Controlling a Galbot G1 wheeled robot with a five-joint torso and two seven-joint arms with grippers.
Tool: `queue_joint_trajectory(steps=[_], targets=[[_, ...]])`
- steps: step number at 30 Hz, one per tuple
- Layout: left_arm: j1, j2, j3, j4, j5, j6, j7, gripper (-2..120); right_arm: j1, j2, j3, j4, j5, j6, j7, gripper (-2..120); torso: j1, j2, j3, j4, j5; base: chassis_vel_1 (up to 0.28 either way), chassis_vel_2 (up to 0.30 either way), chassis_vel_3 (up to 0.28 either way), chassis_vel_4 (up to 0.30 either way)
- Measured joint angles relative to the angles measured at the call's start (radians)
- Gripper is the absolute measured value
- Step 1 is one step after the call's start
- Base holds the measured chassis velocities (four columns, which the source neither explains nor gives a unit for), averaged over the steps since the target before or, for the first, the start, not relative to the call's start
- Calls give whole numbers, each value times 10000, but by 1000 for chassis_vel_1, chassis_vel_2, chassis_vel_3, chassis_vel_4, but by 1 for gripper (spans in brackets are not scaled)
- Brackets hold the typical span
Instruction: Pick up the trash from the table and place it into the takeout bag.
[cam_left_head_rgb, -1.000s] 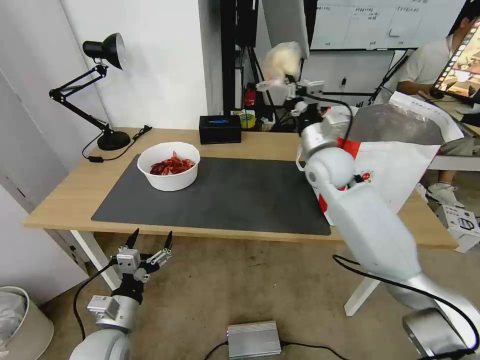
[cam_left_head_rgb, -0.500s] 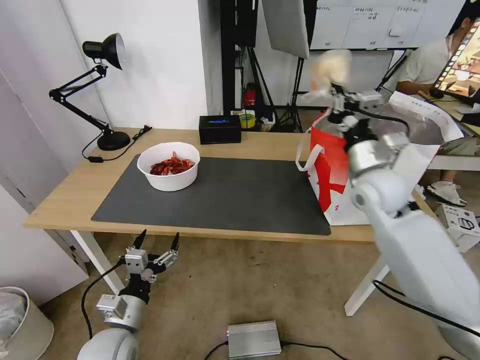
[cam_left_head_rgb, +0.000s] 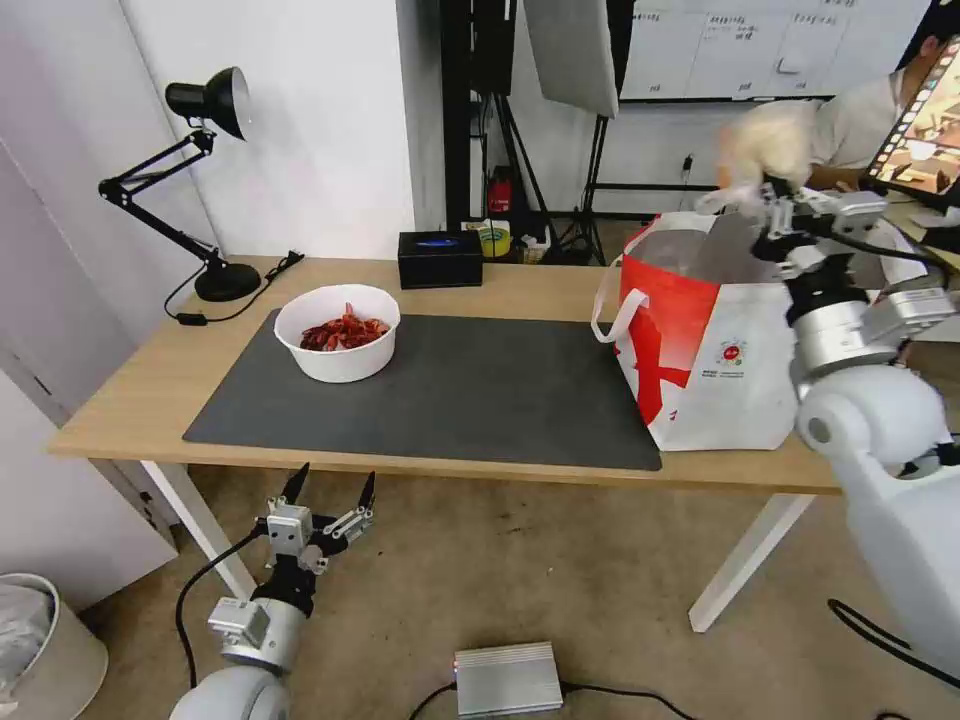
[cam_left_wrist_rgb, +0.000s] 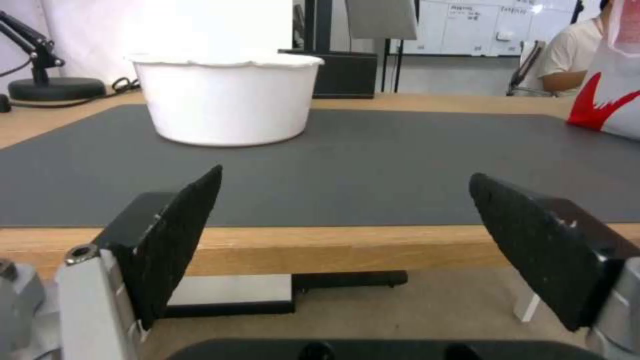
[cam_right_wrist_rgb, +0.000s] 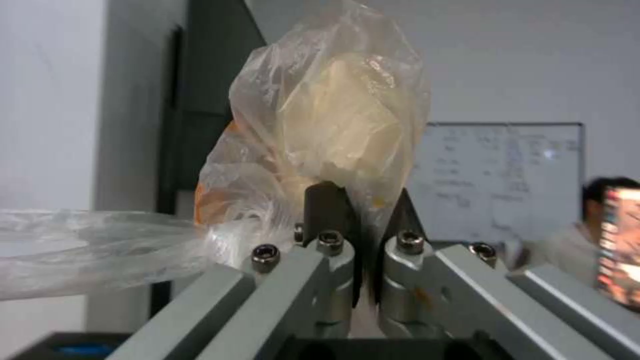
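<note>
Swinging rightward over the last second, the right arm has carried the knotted plastic bag (cam_left_head_rgb: 768, 145) from above the middle of the table's back edge to a spot above the middle of the takeout bag (cam_left_head_rgb: 715, 340). The right hand (cam_left_head_rgb: 775, 195) points upward and is clenched on the plastic bag, which sticks up above the fingers (cam_right_wrist_rgb: 328, 202); in the right wrist view the clear film bulges over the closed jaws, with pale crumpled contents inside and a loose tail of plastic trailing off to one side. The plastic bag is in the air, not inside the takeout bag.

The takeout bag stands upright on the right end of the table (cam_left_head_rgb: 130, 385), its red panel facing the mat (cam_left_head_rgb: 450, 395) and its mouth open, showing the silver lining. A white strap handle hangs down its left side.

The white bowl (cam_left_head_rgb: 338, 332) of red shells sits on the left part of the mat, well apart from the takeout bag. A black tissue box (cam_left_head_rgb: 440, 258) rests near the back edge of the table, and a black desk lamp (cam_left_head_rgb: 205, 180) stands at the back left corner.

The left hand (cam_left_head_rgb: 330, 485) has shifted slightly and hangs below the front edge of the table, left of centre, with its fingers (cam_left_wrist_rgb: 177, 235) spread wide and grasping nothing.
</note>
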Motion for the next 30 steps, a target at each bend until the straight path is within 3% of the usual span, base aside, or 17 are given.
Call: queue_joint_trajectory(steps=[17, 28, 30], targets=[[-52, 19, 44, 122, -14, -74, 0, 100, -363, -454, 720, 58, 1058, -2655, 1160, 0, 0, -1, 0, 0, -2, 0, 0, 0, 0], [-50, 7, 22, 118, -39, -101, 3, 100, -334, -237, 691, -105, 1156, -2925, 1415, 0, 0, 0, 0, 1, -2, 0, 0, 0, 0], [-48, 7, 17, 111, -41, -101, 5, 100, -349, -194, 689, -101, 1152, -2926, 1427, 6, 0, 0, 0, 0, -1, 0, 0, 0, 0]])
